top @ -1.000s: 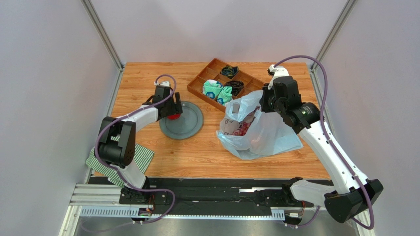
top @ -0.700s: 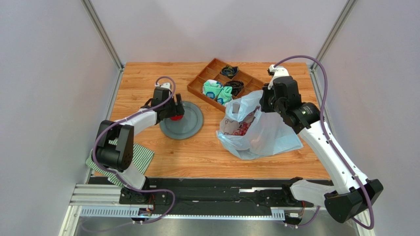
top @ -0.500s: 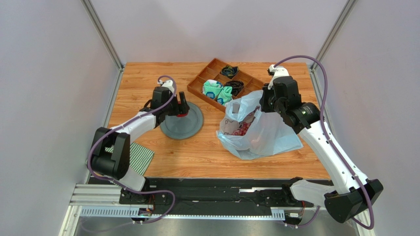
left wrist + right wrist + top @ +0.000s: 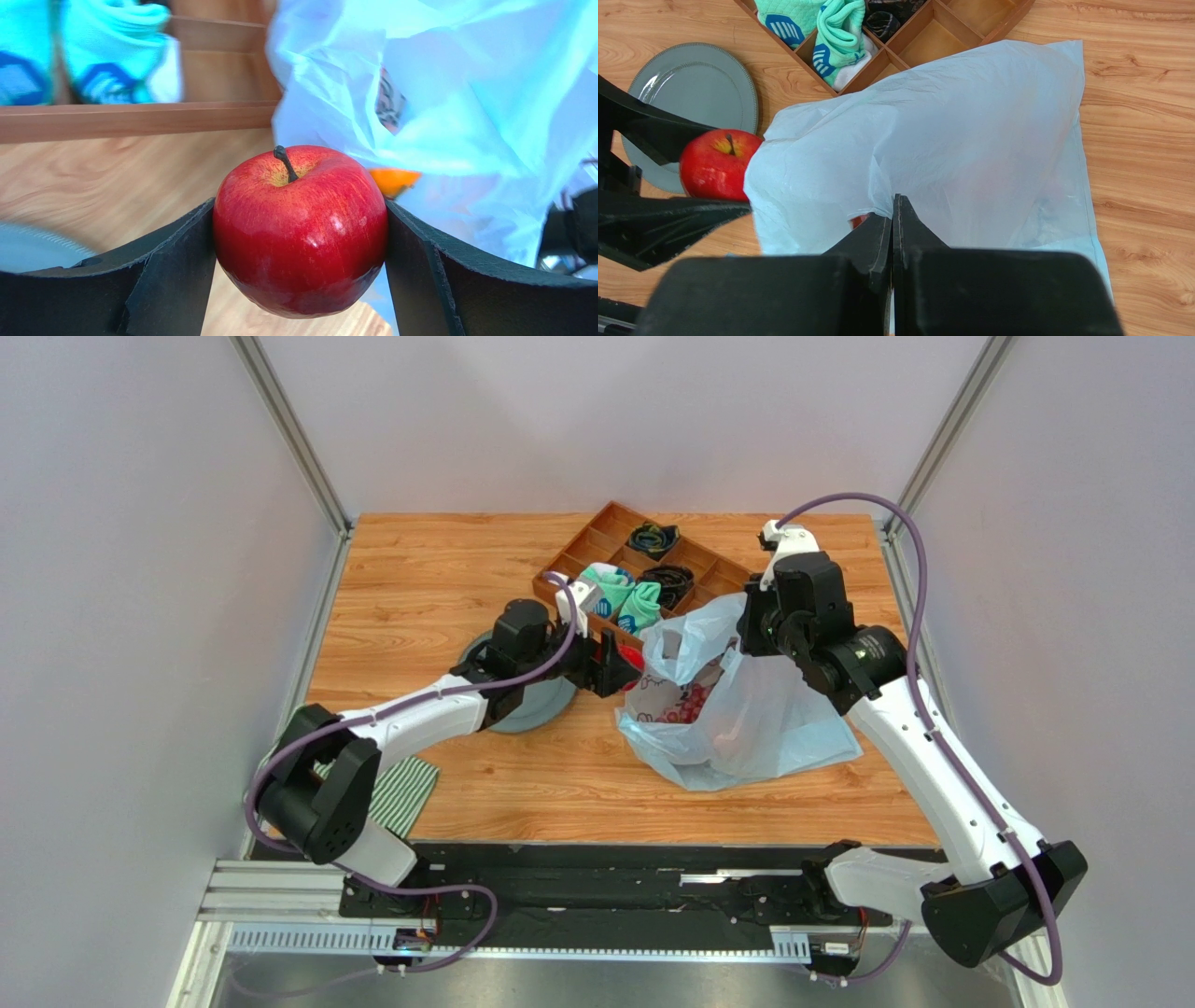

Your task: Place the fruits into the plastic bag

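Glossy red apple (image 4: 300, 227); translucent light-blue bag (image 4: 962, 133); grey plate (image 4: 696, 87); green-striped cloth (image 4: 407, 787); brown wooden tray (image 4: 572, 549).

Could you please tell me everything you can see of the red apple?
The apple is glossy red, with faint yellowish streaks around its dark, curved stem, which points up. It looks whole and unbruised. The left gripper holds it by its sides, one black finger against each, clear of the wooden table and close beside the light-blue bag.
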